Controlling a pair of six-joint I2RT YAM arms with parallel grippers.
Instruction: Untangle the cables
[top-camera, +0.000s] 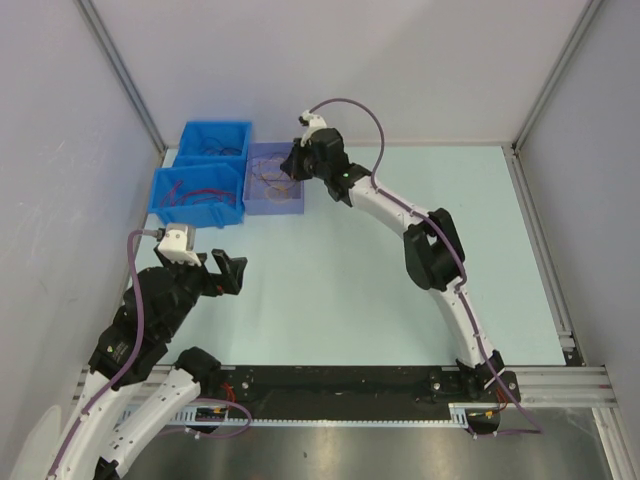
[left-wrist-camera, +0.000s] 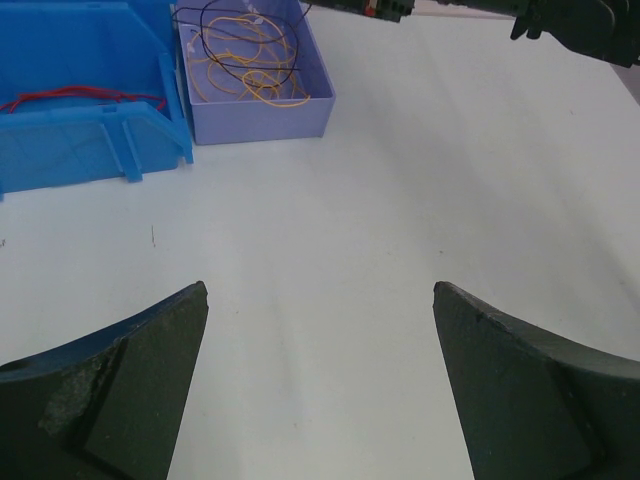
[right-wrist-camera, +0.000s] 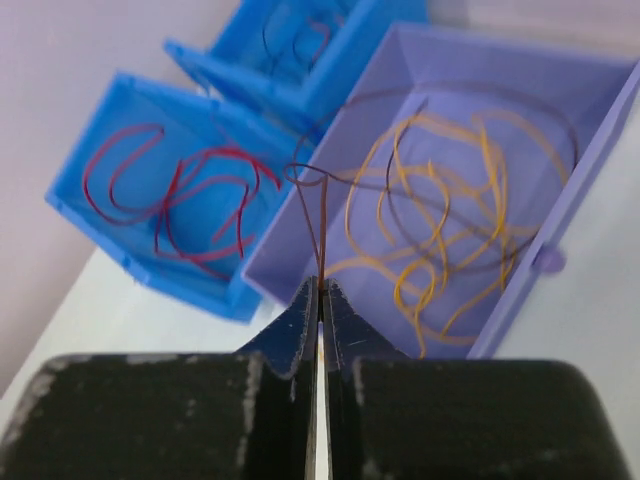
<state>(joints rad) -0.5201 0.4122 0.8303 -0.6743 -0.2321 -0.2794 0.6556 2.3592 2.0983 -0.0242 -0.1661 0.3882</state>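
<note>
A thin dark cable (right-wrist-camera: 312, 225) is pinched between the shut tips of the right tool (right-wrist-camera: 320, 295). Two strands of it rise from the tips to a small loop over the near-left corner of the shallow lavender plastic tray (right-wrist-camera: 575, 190). Most likely it is gripped at a bend so that one strand can be drawn out of the heap without taking the rest along. Below and to the right lie the orange and yellow curly cables (right-wrist-camera: 440, 230), piled loosely across the tray floor with a wide dark arc crossing them. I cannot tell whether that arc is the same strand as the one held.

Just left of the tray stands an open blue plastic bin (right-wrist-camera: 140, 265) that holds only red cables (right-wrist-camera: 190, 190). Behind it, a second blue bin (right-wrist-camera: 230, 75) holds a few dark and bluish ones. This looks like sorting by colour, with the lavender tray as the unsorted stock.

The left tool (left-wrist-camera: 320, 290) hovers with its fingers spread wide and nothing between them. It is over the pale table (left-wrist-camera: 400, 200), well apart from the bins, and seems to be kept out of the other arm's way.

Only the right wrist view shows the pinch itself and the loop. In the overhead view the right arm covers the tray's far right corner and the held strand is too fine to see. That view does show how far apart the two arms are. The left wrist view shows bare table below its fingers, and the tray's heap from the side.
</note>
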